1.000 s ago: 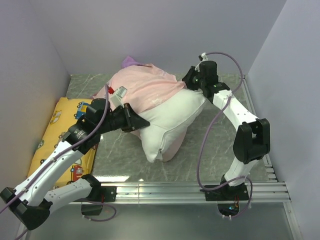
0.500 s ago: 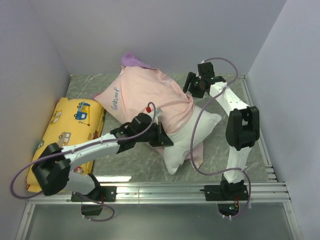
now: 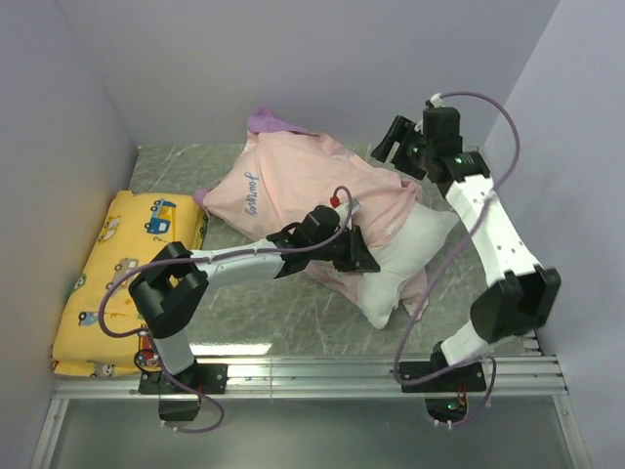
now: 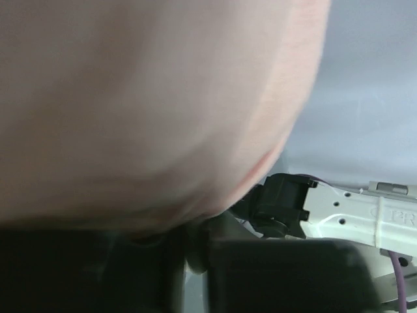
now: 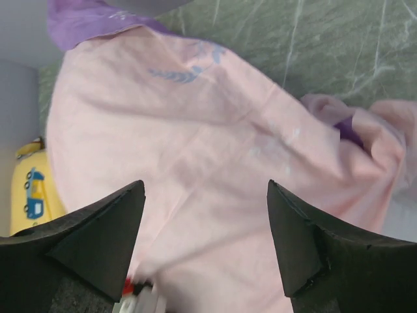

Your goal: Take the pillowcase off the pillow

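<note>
Grey marble tabletop (image 3: 244, 318). Pillowcase (image 3: 293, 181), pink outside showing, covers the far half of the pillow (image 3: 415, 244); its white near end lies bare. Right gripper (image 5: 205, 195) spread, empty above the cloth. Left gripper (image 3: 359, 256) at the hem, grip cannot be told. Judged mid-strip; next, grasp far fabric and pull away.

A: Grey marbled table (image 3: 264, 322) here, with a yellow cushion (image 3: 103, 283) lying flat at its left edge, by the wall.

B: And in the middle lies the white pillow (image 3: 415, 249), its far part inside the pink pillowcase (image 3: 293, 186).
</note>
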You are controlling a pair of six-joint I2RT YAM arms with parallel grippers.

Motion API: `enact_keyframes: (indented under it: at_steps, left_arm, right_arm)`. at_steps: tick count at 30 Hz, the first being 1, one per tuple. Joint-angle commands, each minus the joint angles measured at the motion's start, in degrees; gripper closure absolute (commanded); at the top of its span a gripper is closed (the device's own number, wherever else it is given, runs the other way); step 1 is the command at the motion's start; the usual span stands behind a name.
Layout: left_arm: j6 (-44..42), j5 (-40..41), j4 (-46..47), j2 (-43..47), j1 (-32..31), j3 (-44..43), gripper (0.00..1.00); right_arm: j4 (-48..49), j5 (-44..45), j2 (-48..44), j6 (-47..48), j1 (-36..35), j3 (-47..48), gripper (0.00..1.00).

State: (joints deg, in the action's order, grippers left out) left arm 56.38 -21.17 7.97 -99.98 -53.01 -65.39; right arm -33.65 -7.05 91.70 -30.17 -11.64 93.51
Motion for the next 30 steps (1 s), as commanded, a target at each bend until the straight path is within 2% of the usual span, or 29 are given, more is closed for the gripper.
enact_keyframes:
  at_steps: [1,4,5,8,11,17,21,23,26,30]
  left_arm:
    - [0.1,-2.9,1.8,-1.4,-0.8,-3.4,0.74]
    - [-0.7,-0.7,0.3,0.1,-0.8,-4.7,0.54]
    - [-1.2,0.2,-0.3,0.7,-0.7,-5.1,0.41]
    - [-2.2,3.2,-2.2,2.9,0.3,-6.7,0.3]
    - [-2.4,4.8,-3.0,5.3,2.3,-7.4,0.26]
    - [-3.3,7.9,-7.1,11.2,5.3,-6.3,0.25]
    - [-5.2,14.6,-13.2,15.7,5.9,-6.2,0.25]
    - [-6.7,21.0,-19.3,18.2,6.3,-6.6,0.25]
    - [-7.5,30.4,-24.0,21.0,8.2,-5.0,0.23]
    - [-8.4,36.4,-27.0,24.7,11.1,-0.1,0.19]
  right_arm:
    - [3.1,-1.1,-8.1,-1.3,-0.3,-6.2,0.17]
    - [5.7,-1.0,-16.1,-1.6,-0.4,-14.1,0.17]
    - [6.1,-0.6,-18.2,-1.7,-0.3,-16.3,0.17]
    - [8.5,0.0,-27.3,-2.0,-0.8,-24.8,0.17]
    - [9.1,1.7,-37.1,-2.3,-2.4,-31.3,0.17]
    - [8.2,9.5,-46.9,-2.3,-9.1,-43.3,0.17]
    - [7.9,18.9,-48.0,-3.0,-17.0,-49.6,0.17]
    - [8.0,22.3,-47.2,-3.3,-20.7,-50.8,0.17]
    - [8.8,26.3,-45.5,-4.1,-23.9,-52.9,0.16]
    - [10.4,29.7,-42.5,-4.6,-26.1,-55.0,0.15]
